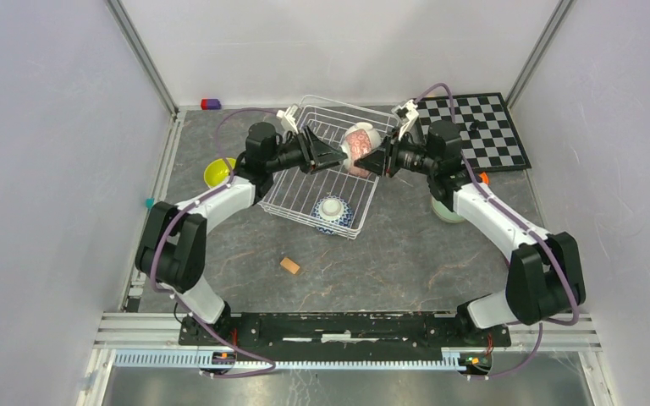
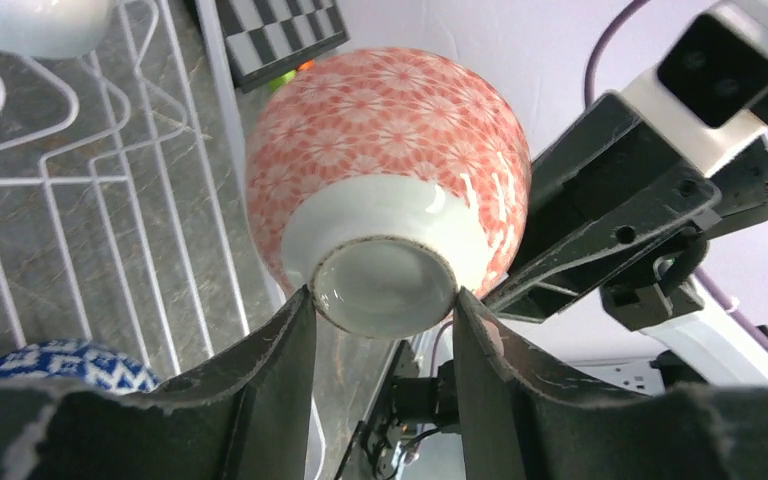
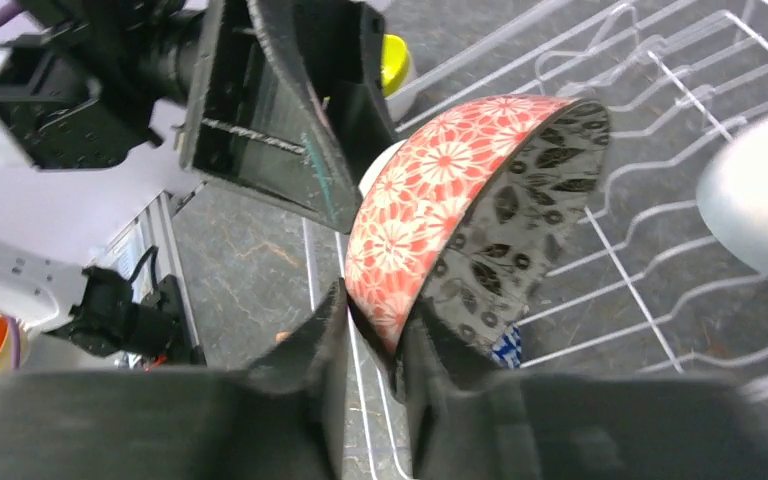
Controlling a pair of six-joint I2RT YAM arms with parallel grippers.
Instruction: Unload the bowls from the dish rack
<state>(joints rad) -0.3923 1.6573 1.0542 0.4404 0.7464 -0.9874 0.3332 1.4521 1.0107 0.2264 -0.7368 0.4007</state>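
Over the rack (image 1: 292,193), left jaws clamp the pink bowl (image 1: 358,145) by its foot; right jaws pinch its rim.

Lab: white-panelled enclosure (image 1: 42,127), aluminium rail (image 1: 347,359)

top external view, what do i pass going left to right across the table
yellow-green bowl → left gripper → pink bowl, held in both sets of jaws → right gripper → chessboard
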